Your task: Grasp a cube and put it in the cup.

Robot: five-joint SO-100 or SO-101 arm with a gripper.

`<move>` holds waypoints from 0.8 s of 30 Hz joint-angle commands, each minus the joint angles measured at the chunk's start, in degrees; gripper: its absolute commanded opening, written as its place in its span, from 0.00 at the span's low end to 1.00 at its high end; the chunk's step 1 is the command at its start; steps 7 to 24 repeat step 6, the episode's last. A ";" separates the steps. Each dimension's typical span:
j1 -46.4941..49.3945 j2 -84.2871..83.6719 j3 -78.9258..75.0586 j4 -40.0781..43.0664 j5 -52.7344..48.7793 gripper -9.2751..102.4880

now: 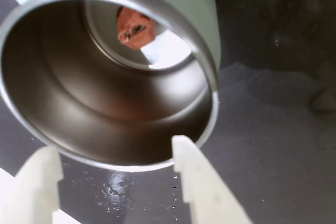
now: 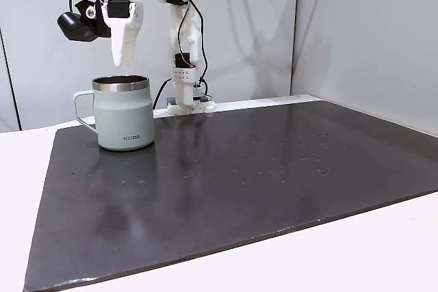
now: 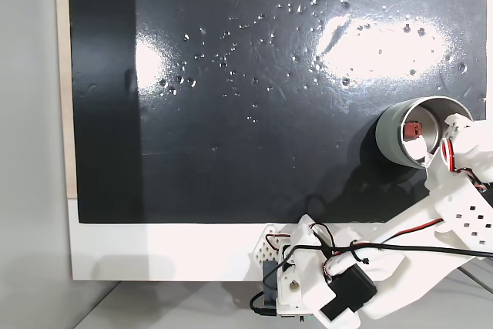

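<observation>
One cube (image 1: pixel 135 27) is already down inside the cup (image 1: pixel 199 9): from my wrist view it rests on the steel bottom, toward the far side of the floor, lying straight below and ahead of the jaws. My gripper (image 1: pixel 113 177) hangs above the near rim, its two white fingers parted with nothing between them. In a fixed view the gripper (image 2: pixel 125 59) points down just over the cup (image 2: pixel 124 121), clear of the rim. From above, the cube (image 3: pixel 412 128) sits near the middle of the cup (image 3: pixel 387 138). It is too blocky to have a long axis. I judge the drop done; what remains is lifting away without clipping the rim. The cup stands upright on the dark tabletop (image 2: pixel 260 169).
</observation>
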 commanded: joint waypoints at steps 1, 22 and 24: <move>-0.09 0.88 0.35 -1.14 0.18 0.28; -0.44 0.97 1.58 -1.23 0.26 0.27; -0.44 0.97 1.58 -1.23 0.26 0.27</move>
